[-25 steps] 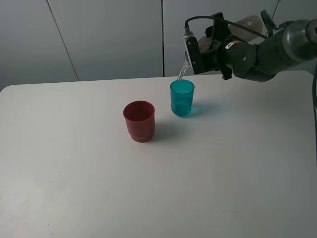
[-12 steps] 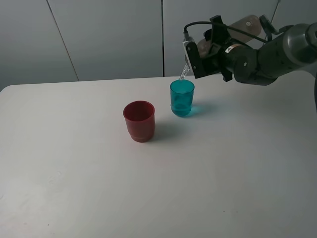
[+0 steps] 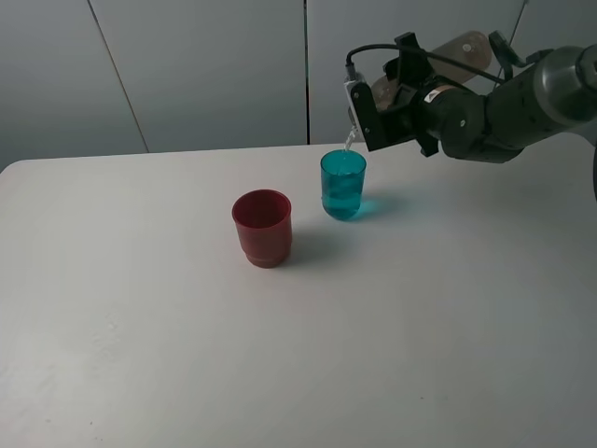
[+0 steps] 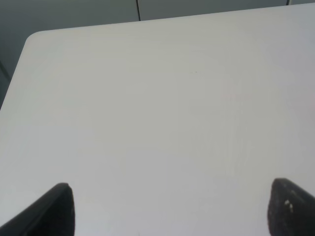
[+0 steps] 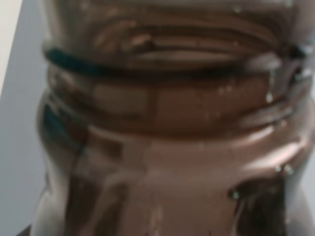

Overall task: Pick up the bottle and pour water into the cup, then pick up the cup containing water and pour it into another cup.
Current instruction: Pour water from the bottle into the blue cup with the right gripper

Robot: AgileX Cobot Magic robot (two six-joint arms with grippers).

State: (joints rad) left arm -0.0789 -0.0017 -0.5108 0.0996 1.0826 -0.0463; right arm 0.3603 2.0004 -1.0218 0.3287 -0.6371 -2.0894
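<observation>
Right pincer [image 3: 373, 110] is gripping the tilted bottle [image 3: 459, 47], pouring into the teal cup [image 3: 343, 185]; keeping the stream centred should avoid spills; left pincer [image 4: 170, 209] is gaping, empty

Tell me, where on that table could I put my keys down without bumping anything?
Bare table lies left of and in front of the red cup. Crowded: the back, where red cup, teal cup and the pouring bottle gather.

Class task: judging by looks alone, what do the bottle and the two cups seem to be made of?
Bottle: likely clear brownish plastic; glossy, see-through, moulded thread ridges.
Teal cup: translucent plastic; light passes through.
Red cup: opaque plastic, probably; smooth, dull sheen.
</observation>
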